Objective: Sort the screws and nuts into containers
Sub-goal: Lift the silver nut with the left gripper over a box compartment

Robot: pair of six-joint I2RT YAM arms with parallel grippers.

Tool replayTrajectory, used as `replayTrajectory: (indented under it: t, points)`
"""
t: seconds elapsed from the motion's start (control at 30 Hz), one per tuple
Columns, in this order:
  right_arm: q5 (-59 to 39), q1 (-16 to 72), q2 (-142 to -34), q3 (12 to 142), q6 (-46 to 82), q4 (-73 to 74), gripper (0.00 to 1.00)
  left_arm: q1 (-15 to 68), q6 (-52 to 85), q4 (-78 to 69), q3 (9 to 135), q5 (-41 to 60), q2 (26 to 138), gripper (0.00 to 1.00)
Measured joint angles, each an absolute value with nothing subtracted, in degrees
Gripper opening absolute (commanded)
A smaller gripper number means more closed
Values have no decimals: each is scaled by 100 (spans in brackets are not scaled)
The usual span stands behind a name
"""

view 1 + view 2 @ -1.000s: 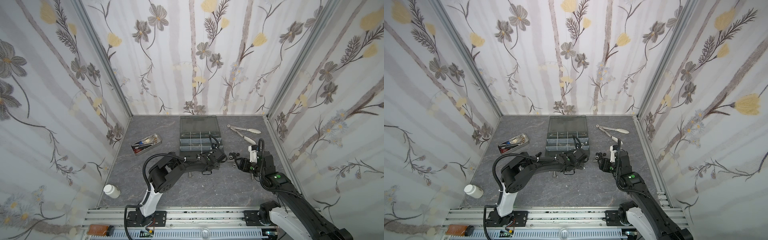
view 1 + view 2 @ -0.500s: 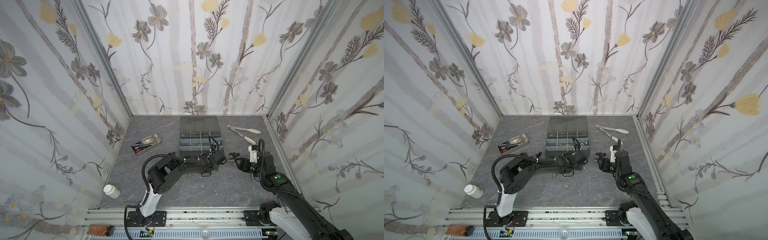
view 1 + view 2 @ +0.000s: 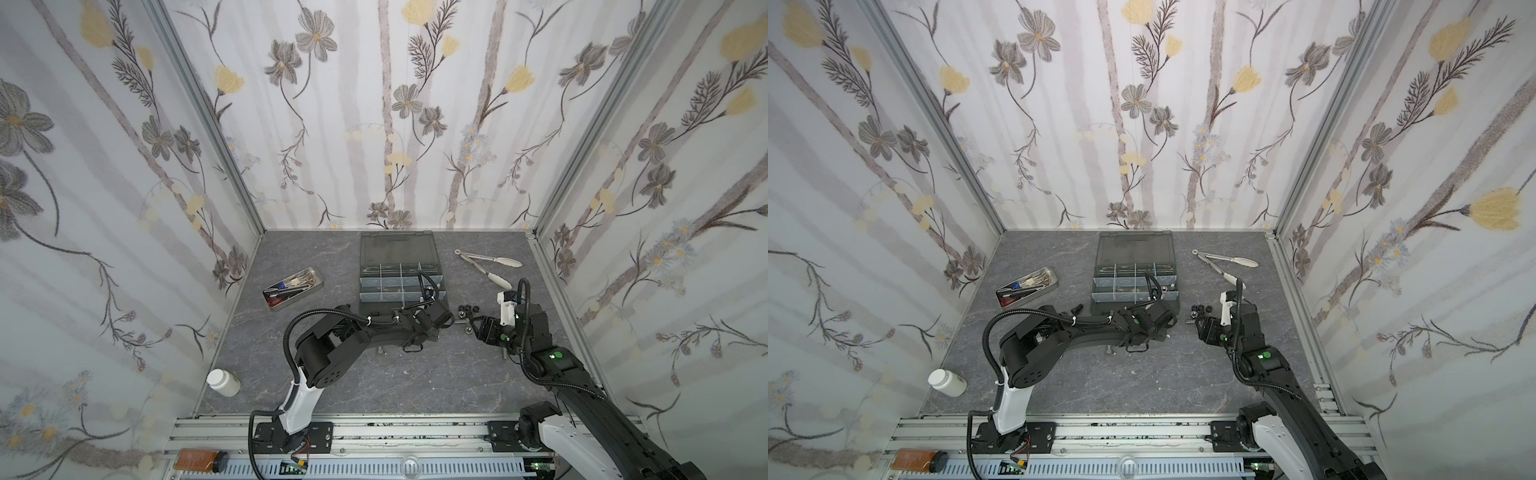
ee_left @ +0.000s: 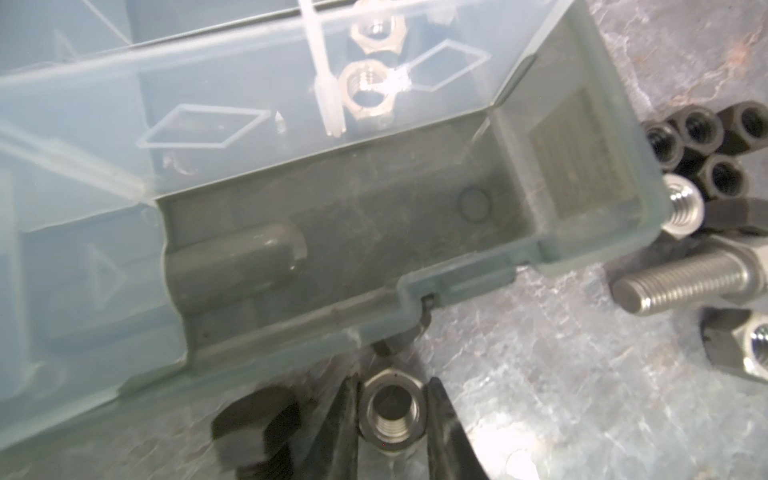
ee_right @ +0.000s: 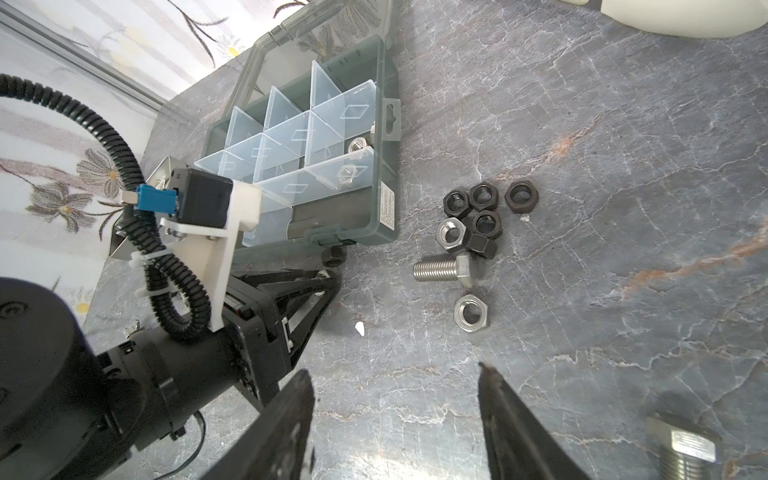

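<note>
Left wrist view: the left gripper (image 4: pixel 392 419) brackets a silver nut (image 4: pixel 390 409) lying flat on the table (image 4: pixel 540 395), just beside the organizer box (image 4: pixel 457 282). The jaws look closed on its flats, though blur hides full contact. I grip across the flats so it cannot roll. Two sorted nuts (image 4: pixel 365 89) sit in a nearby compartment. The right gripper (image 5: pixel 395 370) hangs open and empty, apart from the loose pile (image 5: pixel 478 208), which I judge leaves working room.

Right of the box (image 3: pixel 397 247), nuts (image 5: pixel 482 216) and a screw (image 5: pixel 440 269) crowd the table (image 3: pixel 415 382) (tightly bunched); the left arm (image 3: pixel 374 328) lies across the box's front. Nearer me I see bare table.
</note>
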State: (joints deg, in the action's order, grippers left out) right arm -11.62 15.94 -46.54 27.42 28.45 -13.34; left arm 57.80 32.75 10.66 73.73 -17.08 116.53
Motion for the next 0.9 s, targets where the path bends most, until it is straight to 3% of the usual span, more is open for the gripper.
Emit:
replayTrajectory:
  t: [0.53, 0.9]
  points:
    - [-1164, 1605, -4619, 2744, 2867, -1334, 64, 5640, 3120, 1516, 7990, -1354, 11209, 21]
    - [-1166, 1612, -4703, 2744, 2888, -1332, 65, 5170, 2698, 1787, 8991, -1275, 11699, 20]
